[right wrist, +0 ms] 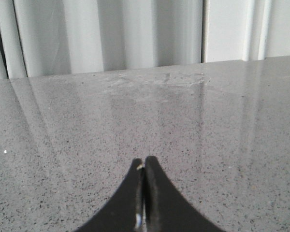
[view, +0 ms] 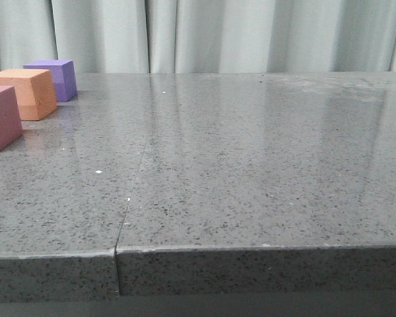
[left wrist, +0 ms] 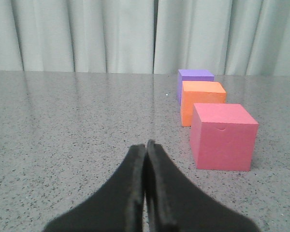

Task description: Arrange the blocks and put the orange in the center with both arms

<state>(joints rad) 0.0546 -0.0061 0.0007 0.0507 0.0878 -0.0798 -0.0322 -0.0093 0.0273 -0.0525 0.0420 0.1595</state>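
At the far left of the bench (view: 251, 198), your three blocks sit in a tight row: purple block (view: 53, 78) at the back, orange block (view: 28, 92) in the middle, pink-red block (view: 1, 117) nearest. Your left hand (left wrist: 146, 145) is pinched closed on nothing, low and just short of the pink-red block. Your right hand (right wrist: 144, 162) is also closed and empty, over bare stone well away from them. The orange block is hemmed in front and back, so fingers opening beside it could shove its neighbours. A glossy surface may let foam slide.
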